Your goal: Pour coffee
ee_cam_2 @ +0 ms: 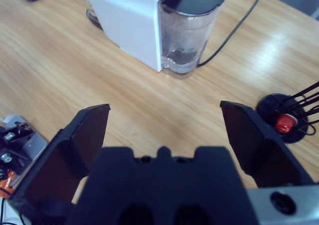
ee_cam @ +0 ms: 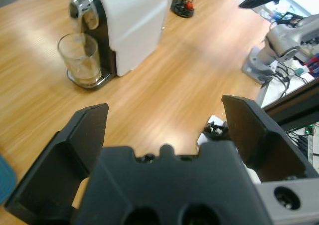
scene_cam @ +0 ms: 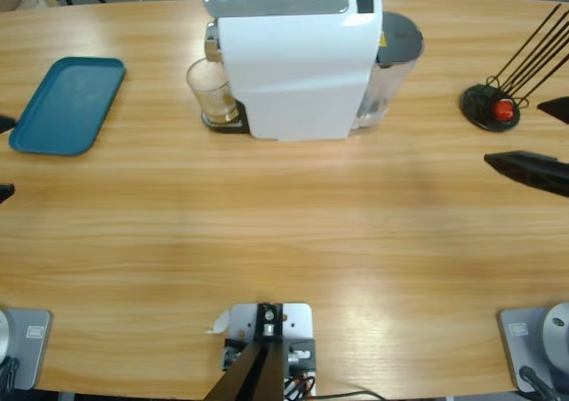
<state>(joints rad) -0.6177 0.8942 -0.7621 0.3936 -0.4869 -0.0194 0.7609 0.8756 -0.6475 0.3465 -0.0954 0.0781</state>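
A white coffee machine (scene_cam: 298, 63) (ee_cam: 132, 20) (ee_cam_2: 127, 15) stands at the table's far middle. Under its spout, on the drip tray, is a clear glass tumbler (scene_cam: 212, 92) (ee_cam: 79, 58). The tumbler is empty. My left gripper (scene_cam: 4, 157) (ee_cam: 164, 116) is at the left edge, open and holding nothing, well short of the tumbler. At the right edge my right gripper (scene_cam: 517, 134) (ee_cam_2: 164, 110) is open too, nothing between its fingers. It faces the machine's clear water tank (ee_cam_2: 185, 35) from a distance.
A teal tray (scene_cam: 67, 105) lies at the far left. A black capsule rack (scene_cam: 492, 108) (ee_cam_2: 284, 116) with thin rods and a red capsule stands at the far right. A black cable (ee_cam_2: 234, 28) runs behind the machine. Bare wood (scene_cam: 293, 232) spans the middle and front.
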